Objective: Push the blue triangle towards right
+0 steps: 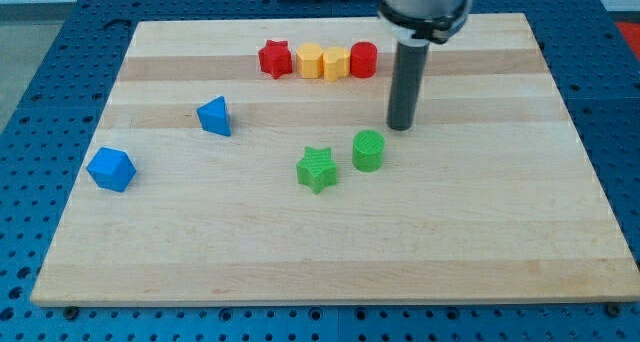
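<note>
A pale wooden board point(330, 262) lies on a blue perforated table point(40, 42); my tip point(401, 128) rests on the board right of centre, a plain dark rod with no jaws to open or close and holding nothing, touching no block. The blue triangle point(214, 116) sits well apart on the left half of the board, toward the far side; a blue cube point(110, 169) lies nearer and further left. Just left of and nearer than my tip stands a green cylinder point(368, 151), with a green star point(317, 169) beside it on the left. Along the far edge runs a touching row: red star point(274, 59), two yellow blocks point(322, 61), red cylinder point(363, 59). In my judgement the risk is twofold; crossing leftward could clip the green pair; and an off-centre push on the slanted triangle could spin it aside or steer it into the green star.
</note>
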Available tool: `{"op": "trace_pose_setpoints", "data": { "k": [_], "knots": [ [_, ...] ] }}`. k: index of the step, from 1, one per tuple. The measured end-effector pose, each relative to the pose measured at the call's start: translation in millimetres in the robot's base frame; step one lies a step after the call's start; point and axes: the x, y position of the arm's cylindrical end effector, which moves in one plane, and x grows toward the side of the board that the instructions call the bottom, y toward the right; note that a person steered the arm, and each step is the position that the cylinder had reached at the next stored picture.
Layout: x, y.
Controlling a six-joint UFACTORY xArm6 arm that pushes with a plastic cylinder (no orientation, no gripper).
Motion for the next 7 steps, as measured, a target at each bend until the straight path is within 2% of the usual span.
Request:
{"op": "trace_pose_setpoints", "data": {
  "k": [2,3,4,5,7],
  "knots": [
    [49.8,-28.1],
    [55.5,-28.4],
    [55.7,5.7],
    [41.2,18.2],
    [-59.2,-63.4]
  ]
}}
